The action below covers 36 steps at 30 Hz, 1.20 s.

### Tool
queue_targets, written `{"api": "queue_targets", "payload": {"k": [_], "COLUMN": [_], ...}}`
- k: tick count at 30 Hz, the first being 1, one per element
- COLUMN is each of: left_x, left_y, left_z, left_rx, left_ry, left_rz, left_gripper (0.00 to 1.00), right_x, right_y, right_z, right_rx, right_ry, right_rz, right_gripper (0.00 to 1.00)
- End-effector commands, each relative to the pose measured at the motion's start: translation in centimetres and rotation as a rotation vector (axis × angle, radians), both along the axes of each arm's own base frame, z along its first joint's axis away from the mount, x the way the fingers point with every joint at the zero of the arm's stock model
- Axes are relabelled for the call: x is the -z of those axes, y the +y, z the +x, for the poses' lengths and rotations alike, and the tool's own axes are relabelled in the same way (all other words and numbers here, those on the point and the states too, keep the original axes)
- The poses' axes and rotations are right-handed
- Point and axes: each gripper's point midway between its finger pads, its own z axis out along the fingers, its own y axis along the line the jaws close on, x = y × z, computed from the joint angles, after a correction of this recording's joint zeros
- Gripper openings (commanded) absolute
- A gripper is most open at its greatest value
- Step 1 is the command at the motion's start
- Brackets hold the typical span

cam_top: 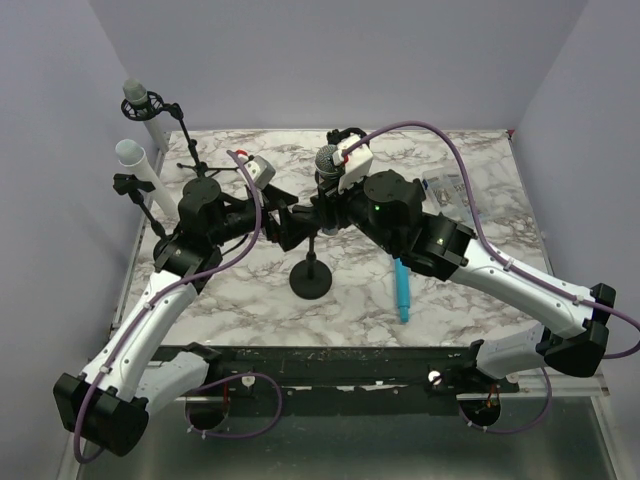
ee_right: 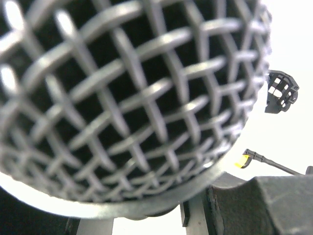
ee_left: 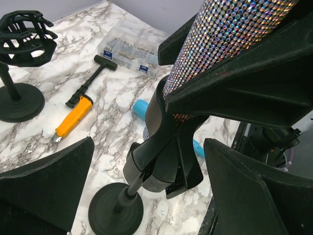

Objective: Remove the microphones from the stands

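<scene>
The microphone has a silver mesh head point(cam_top: 327, 160) and a sequined body point(ee_left: 230, 44). It sits tilted in the black clip point(ee_left: 164, 164) of a stand with a round base point(cam_top: 310, 281). My right gripper point(cam_top: 329, 196) is shut on the microphone body just above the clip; its black fingers point(ee_left: 244, 83) flank the sequins. The mesh head point(ee_right: 127, 98) fills the right wrist view, above one finger point(ee_right: 274, 205). My left gripper point(ee_left: 149, 152) is open, its fingers point(ee_left: 44, 191) on either side of the clip and apart from it.
Two other stands point(cam_top: 150, 102) and white tubes point(cam_top: 135, 160) are at the back left. A blue tool point(cam_top: 402, 292) lies right of the base, a clear parts box point(cam_top: 445, 187) behind it. An orange-handled tool point(ee_left: 73, 115) and an empty shock-mount stand point(ee_left: 22, 34) show in the left wrist view.
</scene>
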Motion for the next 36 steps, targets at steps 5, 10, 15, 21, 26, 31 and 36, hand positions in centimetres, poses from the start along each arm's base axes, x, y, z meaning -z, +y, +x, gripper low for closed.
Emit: {"api": "queue_targets", "payload": {"k": [5, 10, 15, 21, 26, 31, 36], "left_x": [0.0, 0.5, 1.0, 1.3, 2.0, 2.1, 1.9], "left_y": [-0.2, -0.5, -0.5, -0.2, -0.1, 0.1, 0.8], "left_z": [-0.2, 0.0, 0.3, 0.3, 0.4, 0.4, 0.7], "left_rx": [0.038, 0.047, 0.046, 0.019, -0.017, -0.067, -0.128], "left_ry": [-0.008, 0.014, 0.039, 0.03, 0.022, 0.004, 0.006], "left_rz": [0.018, 0.024, 0.047, 0.053, 0.103, 0.131, 0.129], "left_gripper": [0.91, 0.78, 0.04, 0.0, 0.0, 0.0, 0.0], "right_x": [0.3, 0.2, -0.2, -3.7, -9.8, -13.7, -9.6], "right_y": [0.3, 0.3, 0.4, -0.8, -3.2, -8.0, -12.6], "right_z": [-1.0, -1.0, -1.1, -0.2, 0.5, 1.5, 2.0], "right_rx": [-0.044, -0.046, -0.047, 0.027, 0.131, 0.332, 0.549], "right_ry": [0.028, 0.029, 0.028, -0.027, -0.123, -0.231, -0.215], "right_rz": [0.028, 0.032, 0.046, 0.099, 0.22, 0.261, 0.124], "right_gripper": [0.01, 0.01, 0.01, 0.01, 0.01, 0.01, 0.01]}}
